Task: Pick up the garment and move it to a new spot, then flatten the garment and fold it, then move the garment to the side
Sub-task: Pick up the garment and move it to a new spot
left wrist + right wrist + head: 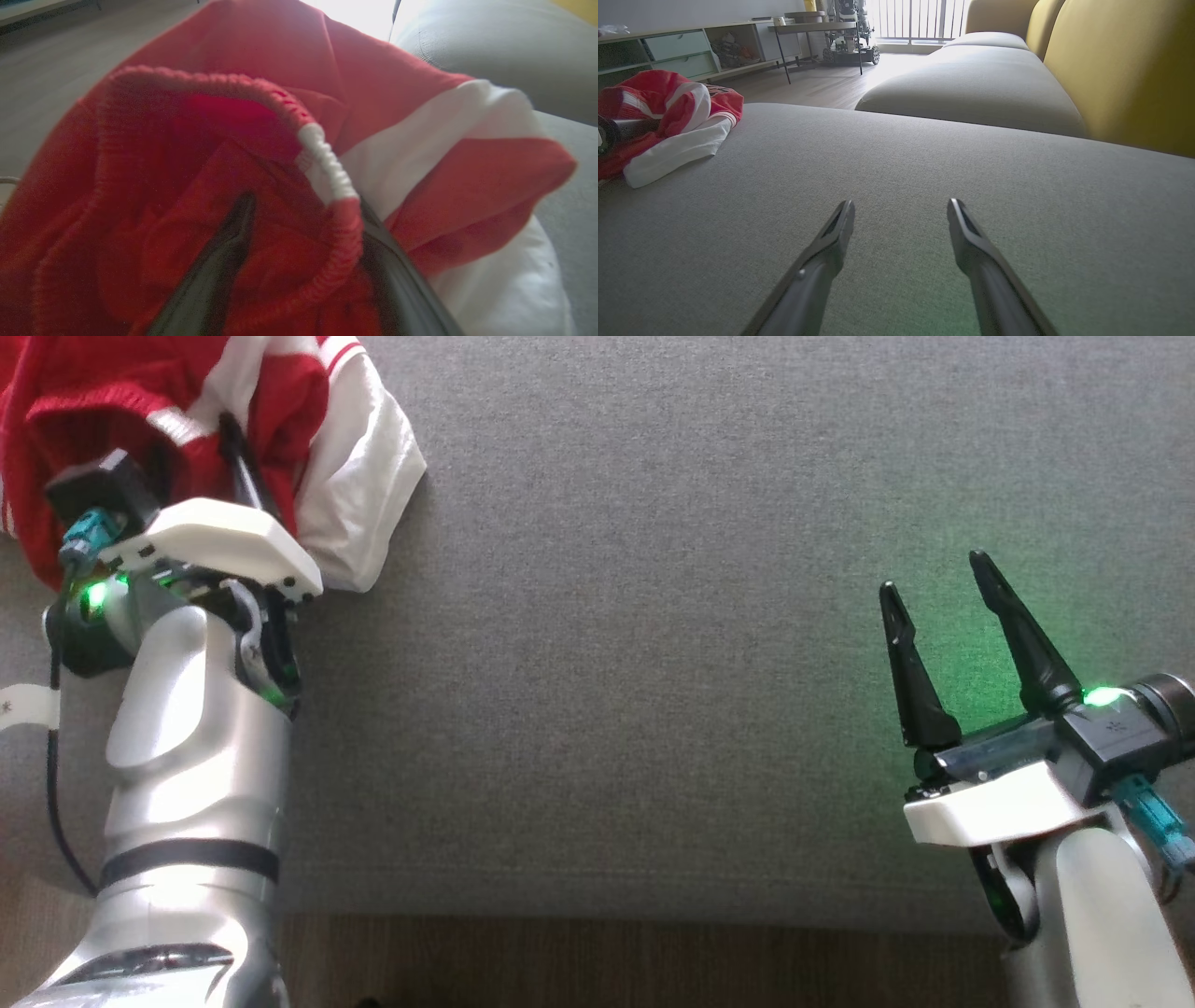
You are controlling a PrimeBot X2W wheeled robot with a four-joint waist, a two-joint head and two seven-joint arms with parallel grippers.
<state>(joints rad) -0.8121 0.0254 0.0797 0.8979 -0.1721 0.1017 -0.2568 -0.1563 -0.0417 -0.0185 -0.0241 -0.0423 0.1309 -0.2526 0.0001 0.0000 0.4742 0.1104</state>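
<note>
The left hand (303, 207) is spread wide, its two dark fingers pushed into the garment (187, 140) with the ribbed band (327, 163) curling between them; nothing is pinched. The garment lies crumpled, red knit and white panels, at the upper left of the head frame, on the grey sofa seat (653, 663). I'd judge it light, soft and limp: it will sag and trail from any single grip. The thick ribbed band looks the surest hold, as the smoother white cloth may slip. At the lower right the right hand (932, 574) hovers, spread and empty, well apart from the heap.
</note>
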